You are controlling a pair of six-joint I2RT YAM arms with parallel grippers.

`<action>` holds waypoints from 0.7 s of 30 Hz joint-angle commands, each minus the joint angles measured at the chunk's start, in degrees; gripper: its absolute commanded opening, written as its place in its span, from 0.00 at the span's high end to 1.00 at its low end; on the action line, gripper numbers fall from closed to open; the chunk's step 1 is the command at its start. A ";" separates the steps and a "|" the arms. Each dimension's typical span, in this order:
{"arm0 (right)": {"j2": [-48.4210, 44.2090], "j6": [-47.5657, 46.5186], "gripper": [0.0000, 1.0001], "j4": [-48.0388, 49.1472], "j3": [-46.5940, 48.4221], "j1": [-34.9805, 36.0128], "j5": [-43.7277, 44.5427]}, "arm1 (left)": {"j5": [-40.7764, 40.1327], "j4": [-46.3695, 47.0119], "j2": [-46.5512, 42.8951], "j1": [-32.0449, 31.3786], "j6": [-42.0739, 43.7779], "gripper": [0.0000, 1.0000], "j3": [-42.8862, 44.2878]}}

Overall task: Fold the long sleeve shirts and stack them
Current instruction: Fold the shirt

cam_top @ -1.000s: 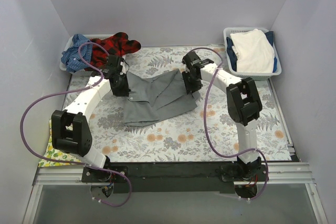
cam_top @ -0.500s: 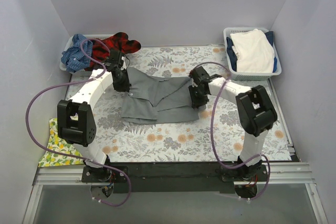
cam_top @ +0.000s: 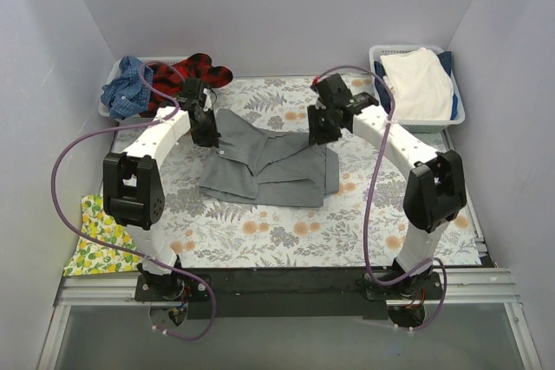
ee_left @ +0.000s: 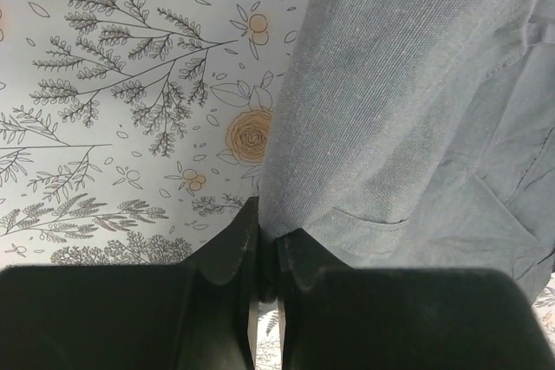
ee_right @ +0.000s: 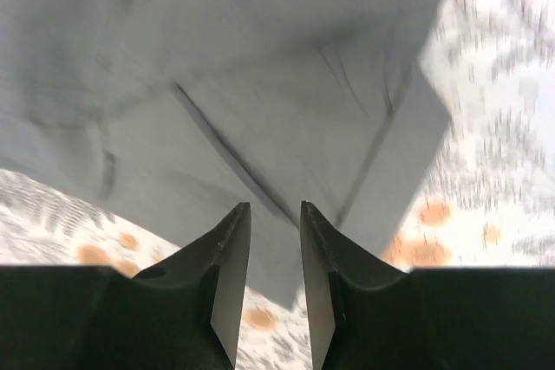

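— Where is the large, plain mid-grey collared cloth shirt (cam_top: 264, 166) found?

— It is laid across the middle of the grey-and-orange fern-print cloth cover (cam_top: 286, 231), crumpled and partly doubled over itself. One edge is drawn out towards the far-left part of the cover.

— By what is that edge held?

— By the left hand (ee_left: 269, 231). Its fingers are pressed together, and the grey cloth is pinched between them close above the cover.

— And how is the right hand (ee_right: 273, 207) set?

— It is raised over the shirt's far-right part, above the far middle of the cover. Only a narrow gap is left between its fingers, and nothing is seen between them. That wrist view is blurred, so finer detail cannot be made out.

— Are the other shirts seen?

— Yes. A red-and-black plaid shirt (cam_top: 195, 71) and a blue checked shirt (cam_top: 126, 84) are heaped together at the cover's far-left corner.

— What else is shown?

— A pale plastic basket (cam_top: 460, 114) is placed at the cover's far-right corner, with a folded white cloth (cam_top: 418, 82) in it. A yellow lemon-print cloth (cam_top: 100, 236) is draped just off the cover's near-left corner.
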 commanded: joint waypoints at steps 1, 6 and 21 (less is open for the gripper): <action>7.81 -2.08 0.62 1.68 12.47 1.35 -3.32 | 1.72 2.46 -0.67 0.46 0.01 0.99 0.92; 19.76 -2.96 0.62 3.26 23.72 3.55 -10.34 | 1.89 2.20 0.12 0.46 -0.26 0.99 2.06; 29.80 -0.86 0.68 13.89 23.48 7.51 -17.30 | 4.36 1.94 0.03 0.28 -0.87 0.99 1.80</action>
